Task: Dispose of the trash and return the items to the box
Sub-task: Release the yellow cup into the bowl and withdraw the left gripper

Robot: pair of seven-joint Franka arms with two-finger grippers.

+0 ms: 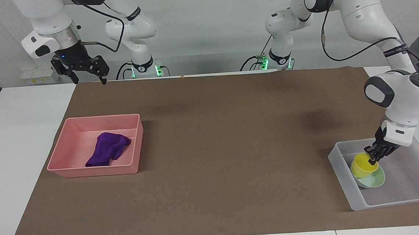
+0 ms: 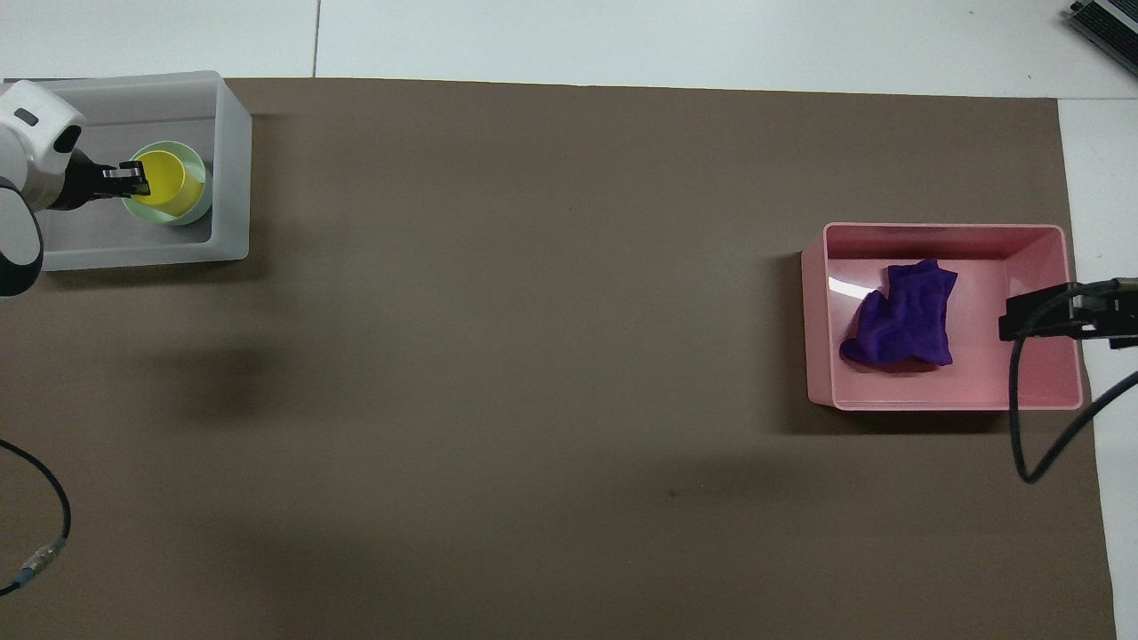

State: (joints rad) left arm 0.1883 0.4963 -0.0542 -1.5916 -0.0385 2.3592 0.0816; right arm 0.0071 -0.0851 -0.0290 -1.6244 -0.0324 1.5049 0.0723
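- The left gripper (image 1: 374,159) is low in the clear box (image 1: 417,191), at the lower right of the facing view and the upper left of the overhead view.
- Its fingers pinch the rim of the yellow cup (image 1: 363,164).
- The yellow cup (image 2: 165,180) sits inside the mint-green bowl (image 2: 197,203), with its open mouth up.
- The mint-green bowl (image 1: 374,182) rests on the floor of the clear box (image 2: 233,160), close to the wall that faces the middle of the table.
- The right gripper (image 1: 86,69) hangs high in the upper left of the facing view, above the edge of the brown mat (image 1: 226,145) nearest the robots. This arm waits.
- Its two fingers are spread apart with nothing between them.
- In the overhead view the right gripper (image 2: 1031,316) shows at the right edge, over the pink bin (image 2: 942,233).
- The pink bin (image 1: 88,170) sits on the mat at the left of the facing view, toward the right arm's end of the table.
- The purple rag (image 1: 106,148) lies crumpled on the floor of the pink bin. In the overhead view the purple rag (image 2: 902,316) is near the middle of it.
- The two bins are well apart, one at each end of the brown mat (image 2: 533,356).
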